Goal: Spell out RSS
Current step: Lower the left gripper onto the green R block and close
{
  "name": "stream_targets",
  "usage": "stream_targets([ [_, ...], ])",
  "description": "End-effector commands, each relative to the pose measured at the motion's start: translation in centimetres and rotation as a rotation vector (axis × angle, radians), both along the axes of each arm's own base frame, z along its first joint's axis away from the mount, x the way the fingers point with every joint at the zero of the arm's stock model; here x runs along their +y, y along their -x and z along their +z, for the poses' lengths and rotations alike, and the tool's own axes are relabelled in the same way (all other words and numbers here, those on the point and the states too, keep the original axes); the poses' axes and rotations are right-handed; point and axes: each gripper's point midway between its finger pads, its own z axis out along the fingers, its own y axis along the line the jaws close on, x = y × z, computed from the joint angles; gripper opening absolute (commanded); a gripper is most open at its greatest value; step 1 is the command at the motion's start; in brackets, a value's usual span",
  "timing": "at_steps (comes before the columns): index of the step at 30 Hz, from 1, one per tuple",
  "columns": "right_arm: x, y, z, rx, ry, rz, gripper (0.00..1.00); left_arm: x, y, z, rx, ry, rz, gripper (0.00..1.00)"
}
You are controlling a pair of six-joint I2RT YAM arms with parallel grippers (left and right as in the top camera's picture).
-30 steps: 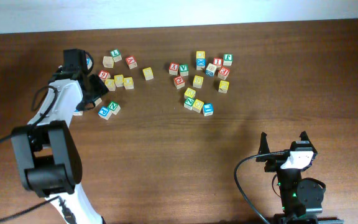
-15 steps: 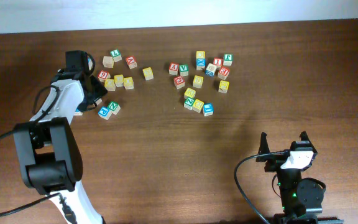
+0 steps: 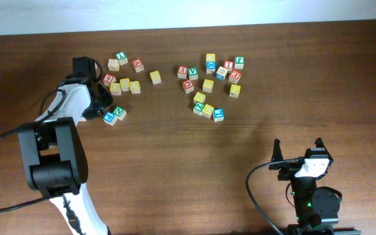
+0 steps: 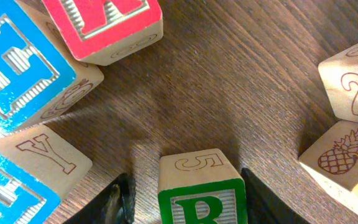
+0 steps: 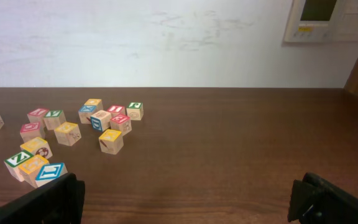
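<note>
In the left wrist view a wooden cube with a green R [image 4: 201, 193] stands on the table between my left gripper's [image 4: 185, 202] two fingers. There is a gap on the left side, and the jaws are open. In the overhead view my left gripper [image 3: 100, 104] sits low among the left cluster and hides the R cube. Several yellow-faced cubes lie about, such as one [image 3: 155, 77] between the clusters and one [image 3: 207, 85] in the right cluster. I cannot read their letters. My right gripper [image 3: 299, 153] is open and empty at the front right.
Close around the left gripper are a red-faced cube [image 4: 104, 25], a blue-faced cube [image 4: 17, 68], a Y cube [image 4: 39, 155], a cube marked 2 [image 4: 353, 87] and a pineapple cube [image 4: 344, 162]. The right cluster [image 5: 110, 140] lies far from the right gripper.
My left arm has moved down, into the left cluster. The right arm has not moved.
</note>
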Motion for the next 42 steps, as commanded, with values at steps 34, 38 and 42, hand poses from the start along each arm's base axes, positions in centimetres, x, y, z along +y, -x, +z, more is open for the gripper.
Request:
stream_targets([
  [34,0.2,0.0,-0.3,0.006,-0.002,0.011,0.98,-0.6,0.2,18.8,-0.310,-0.028,-0.025,0.41],
  [38,0.2,0.0,-0.3,0.006,-0.002,0.011,0.98,-0.6,0.8,16.4,-0.244,-0.027,-0.034,0.51],
  [42,0.2,0.0,-0.3,0.006,-0.002,0.011,0.98,-0.6,1.1,11.5,-0.127,-0.021,-0.033,0.56],
])
